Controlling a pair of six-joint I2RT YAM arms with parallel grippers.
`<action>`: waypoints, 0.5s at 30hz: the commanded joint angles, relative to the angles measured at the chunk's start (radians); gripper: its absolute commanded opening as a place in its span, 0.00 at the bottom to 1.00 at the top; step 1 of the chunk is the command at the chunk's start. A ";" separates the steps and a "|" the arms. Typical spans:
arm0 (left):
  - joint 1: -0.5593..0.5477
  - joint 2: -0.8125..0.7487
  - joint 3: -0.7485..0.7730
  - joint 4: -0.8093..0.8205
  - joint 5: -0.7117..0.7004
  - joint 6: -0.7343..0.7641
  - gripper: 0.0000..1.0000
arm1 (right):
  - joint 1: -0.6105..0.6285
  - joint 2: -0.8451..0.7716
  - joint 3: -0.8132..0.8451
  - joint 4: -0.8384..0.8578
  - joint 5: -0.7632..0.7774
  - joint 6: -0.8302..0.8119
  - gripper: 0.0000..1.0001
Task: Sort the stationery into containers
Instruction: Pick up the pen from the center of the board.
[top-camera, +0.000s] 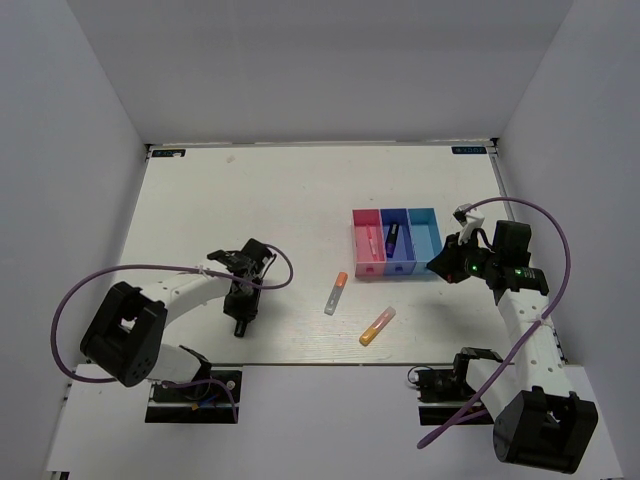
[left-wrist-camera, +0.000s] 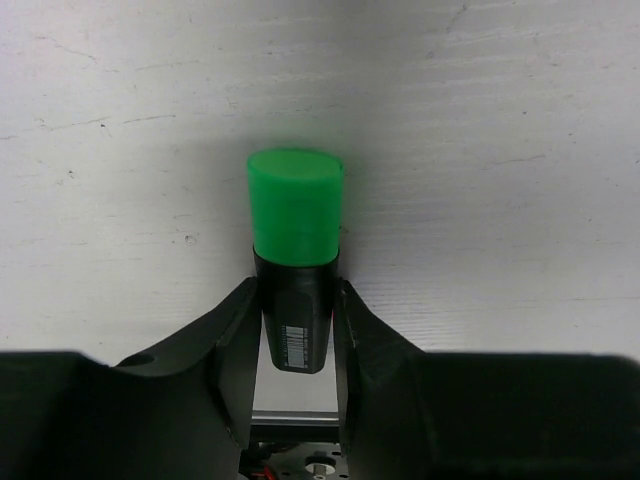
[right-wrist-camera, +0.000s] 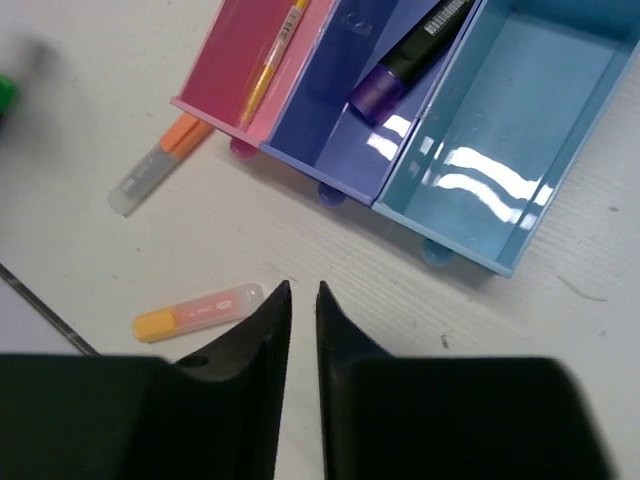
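My left gripper (left-wrist-camera: 295, 290) is shut on a black marker with a green cap (left-wrist-camera: 295, 205), held over the table; in the top view this gripper (top-camera: 240, 318) is at the front left. My right gripper (right-wrist-camera: 301, 290) is shut and empty, just in front of the bins; it also shows in the top view (top-camera: 441, 266). The pink bin (right-wrist-camera: 225, 70) holds a thin yellow stick (right-wrist-camera: 272, 60). The blue bin (right-wrist-camera: 340, 140) holds a black marker with a purple cap (right-wrist-camera: 415, 55). The cyan bin (right-wrist-camera: 500, 140) holds nothing. A grey-orange marker (right-wrist-camera: 160, 165) and an orange-pink highlighter (right-wrist-camera: 198, 311) lie on the table.
In the top view the joined bins (top-camera: 398, 266) stand right of centre. The grey-orange marker (top-camera: 335, 293) and the highlighter (top-camera: 377, 326) lie in front of them. White walls enclose the table on three sides. The near table edge is close below my left gripper.
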 joint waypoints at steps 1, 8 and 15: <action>0.006 0.015 0.003 0.065 0.046 -0.013 0.19 | -0.003 -0.003 0.034 0.006 -0.030 -0.013 0.23; -0.196 0.017 0.310 0.171 0.115 -0.072 0.08 | 0.000 -0.002 0.034 -0.004 -0.062 -0.038 0.06; -0.283 0.218 0.548 0.489 0.201 -0.224 0.01 | 0.000 -0.005 0.032 0.008 -0.005 -0.021 0.00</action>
